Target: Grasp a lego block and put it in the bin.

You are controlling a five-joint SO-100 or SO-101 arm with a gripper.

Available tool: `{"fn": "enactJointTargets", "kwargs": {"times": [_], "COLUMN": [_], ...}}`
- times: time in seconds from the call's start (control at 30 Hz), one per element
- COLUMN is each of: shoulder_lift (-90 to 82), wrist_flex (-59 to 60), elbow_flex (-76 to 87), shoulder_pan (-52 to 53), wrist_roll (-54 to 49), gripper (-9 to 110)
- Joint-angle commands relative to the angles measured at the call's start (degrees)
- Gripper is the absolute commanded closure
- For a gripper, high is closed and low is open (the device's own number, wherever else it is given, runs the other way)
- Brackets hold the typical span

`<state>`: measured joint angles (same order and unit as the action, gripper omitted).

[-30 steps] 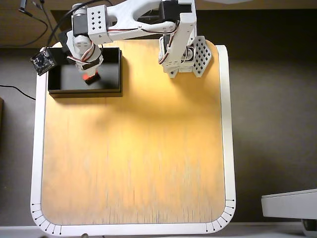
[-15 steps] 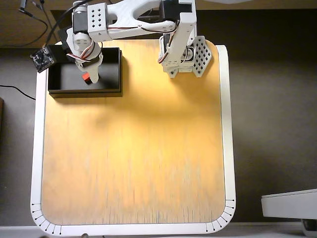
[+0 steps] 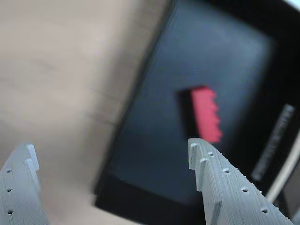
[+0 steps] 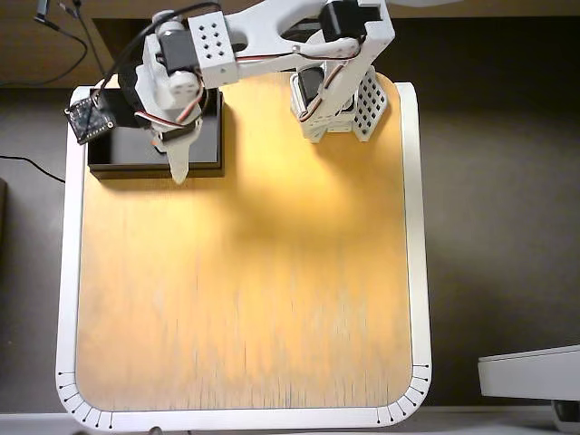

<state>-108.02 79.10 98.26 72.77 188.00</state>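
Hand (image 3: 112,154): spread wide and holding nothing; in the wrist view two pale ribbed fingers (image 3: 220,183) rise from the bottom edge with a broad gap between them. In the overhead view the hand (image 4: 178,163) points down the picture over the bin's near wall.
Block (image 3: 206,114): red, studs along one side, blurred; it lies on the bin floor just beyond the right finger's tip as the wrist view shows it, apart from both fingers. In the overhead view the arm covers it.
Bin (image 3: 154,140): black, shallow, dark floor; it sits under and ahead of the hand, with a pale label strip (image 3: 274,140) on the rim to the right of the block. From above, the bin (image 4: 118,154) shows at the worktop's upper left corner, partly under the arm.
Worktop (image 4: 245,272): wood-coloured with a white rim; it lies bare below the hand in the overhead view and left of the bin in the wrist view.
Arm (image 4: 272,36): white, reaching from its base (image 4: 340,104) at the top edge across to the bin.
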Motion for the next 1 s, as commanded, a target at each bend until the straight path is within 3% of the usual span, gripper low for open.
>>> {"fn": "enactJointTargets", "kwargs": {"times": [0.0,0.2,0.3,0.6,0.97], "shoulder_lift": [-6.5,-9.05,-9.76,-9.84,-10.02], "wrist_flex": [0.35,-2.55,-5.89,-9.93,-10.72], "elbow_flex": [-8.17,-8.26,-8.26,-8.17,-8.09], "shoulder_pan": [-8.88,-22.5,-28.74,-45.88,-66.88], "wrist_roll": [-7.03,-14.94,-18.19,-16.96,-13.8], "gripper": [68,77,91,99,101]}}
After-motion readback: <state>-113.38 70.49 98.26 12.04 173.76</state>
